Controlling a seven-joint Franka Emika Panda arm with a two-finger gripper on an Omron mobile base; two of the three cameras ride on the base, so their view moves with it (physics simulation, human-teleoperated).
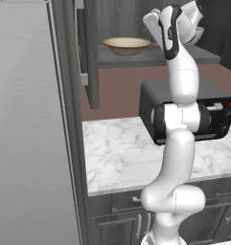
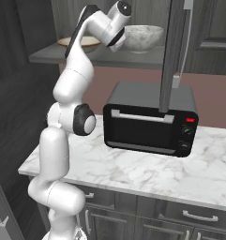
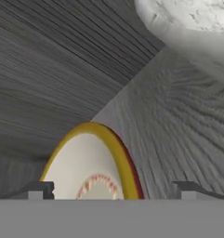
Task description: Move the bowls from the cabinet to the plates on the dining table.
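- At the bottom of the hand view, the gripper (image 3: 112,190) stands with its jaws spread wide, grasping nothing; the cream bowl (image 3: 92,162) lies between the two dark tips, its yellow-tan rim nearest.
- Upper middle of the left base view: this cream bowl (image 1: 127,45) sits on the cabinet shelf (image 1: 131,56), wide and shallow. It looks stiff, glazed and slippery, likely brittle if dropped; pinching the thin rim wall seems the best hold.
- Upper right of the hand view, farther back: the marbled bowl (image 3: 192,23), deeper and rounder, probably heavier; its rim too is the place to grip.
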